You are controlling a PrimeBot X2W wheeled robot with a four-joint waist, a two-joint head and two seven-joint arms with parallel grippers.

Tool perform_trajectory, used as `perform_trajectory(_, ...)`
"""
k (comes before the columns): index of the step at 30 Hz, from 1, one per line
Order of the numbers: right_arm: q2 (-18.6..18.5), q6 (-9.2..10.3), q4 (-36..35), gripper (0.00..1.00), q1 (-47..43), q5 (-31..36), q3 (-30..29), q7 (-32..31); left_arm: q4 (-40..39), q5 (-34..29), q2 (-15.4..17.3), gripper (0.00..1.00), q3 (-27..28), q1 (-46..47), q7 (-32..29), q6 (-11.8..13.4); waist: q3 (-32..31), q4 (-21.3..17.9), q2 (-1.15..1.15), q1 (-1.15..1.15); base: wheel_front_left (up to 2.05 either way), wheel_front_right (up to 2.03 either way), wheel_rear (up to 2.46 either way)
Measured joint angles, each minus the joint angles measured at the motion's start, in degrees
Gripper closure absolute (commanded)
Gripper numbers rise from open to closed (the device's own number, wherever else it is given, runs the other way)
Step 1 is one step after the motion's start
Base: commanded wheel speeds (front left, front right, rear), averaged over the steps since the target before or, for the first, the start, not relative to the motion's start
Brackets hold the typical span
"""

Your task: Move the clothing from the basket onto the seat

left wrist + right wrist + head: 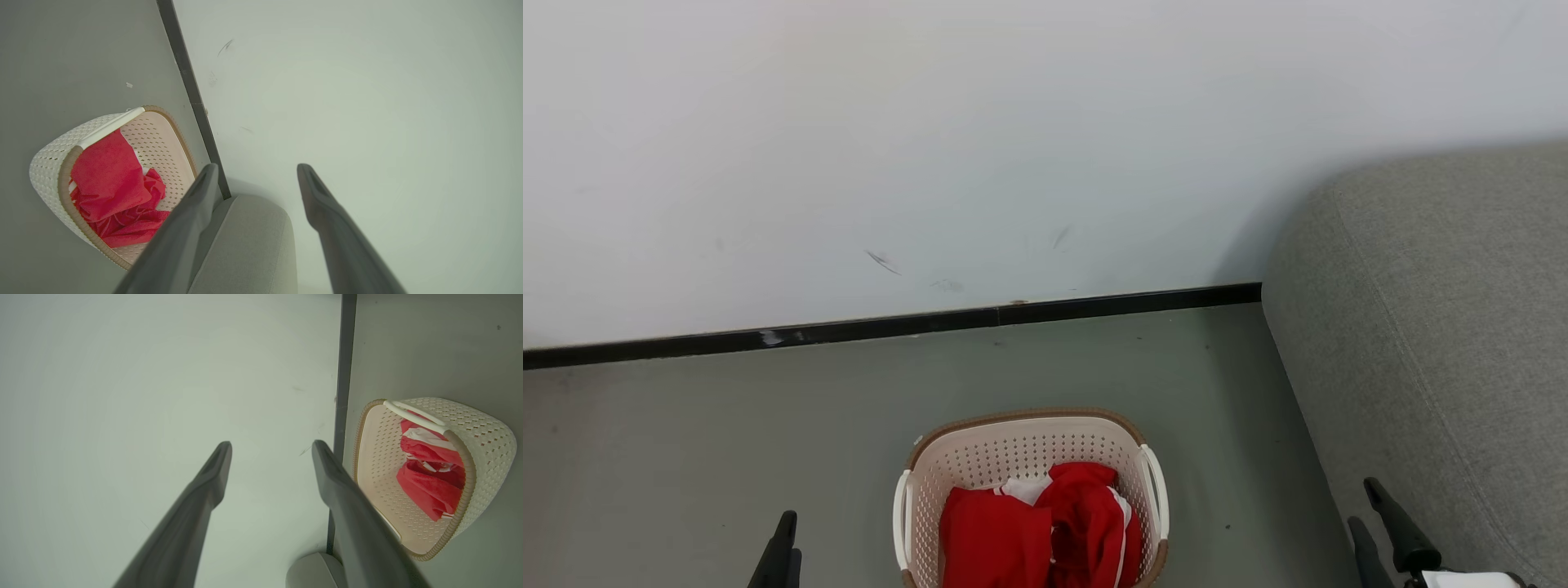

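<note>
Clothing point(1029, 535), red with white trim, lies crumpled inside the basket point(1013, 457), heaped toward its near side and reaching partway up the perforated walls. The basket stands upright on the grey floor point(686, 457), short of the black skirting point(890, 327) that runs along the foot of the white wall point(931, 122) beyond it. To the basket's right, with a strip of floor between, is the seat point(1437, 327), its rounded grey end close by the wall.

In the head view the left gripper point(788, 539) shows to the left of the basket, clear of the white side handle. In the left wrist view its fingers point(196, 212) stand wide apart with nothing between them. The basket point(45, 167) and the clothing point(110, 183) lie outside the pair, beside one finger.

The right gripper point(1364, 504) is to the right of the basket, farther from it than the left one, at the seat's near edge. In the right wrist view its fingers point(204, 490) are likewise spread and hold nothing. There too the basket point(478, 424) and the clothing point(429, 486) sit outside the gap, next to one finger. Neither gripper touches the basket or the clothing.
</note>
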State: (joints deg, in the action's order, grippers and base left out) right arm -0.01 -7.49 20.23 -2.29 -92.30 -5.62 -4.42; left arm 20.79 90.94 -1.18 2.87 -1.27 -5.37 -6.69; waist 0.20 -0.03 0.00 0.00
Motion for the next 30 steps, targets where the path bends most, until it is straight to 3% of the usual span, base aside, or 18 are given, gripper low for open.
perform_trajectory(13,-0.18,0.0,-1.86,0.0,-0.01,4.9,1.4,2.77,-1.74,-4.97,0.38,0.0,-2.13,0.02,2.8,0.0,-0.09,0.09,0.0,0.08,0.0,0.0,0.0)
perform_trajectory(30,-1.05,0.0,-4.53,0.0,0.03,17.56,2.45,6.1,-5.5,-16.14,1.08,0.0,-2.7,0.87,6.33,0.23,-0.83,0.48,0.0,0.87,0.0,0.0,0.0)
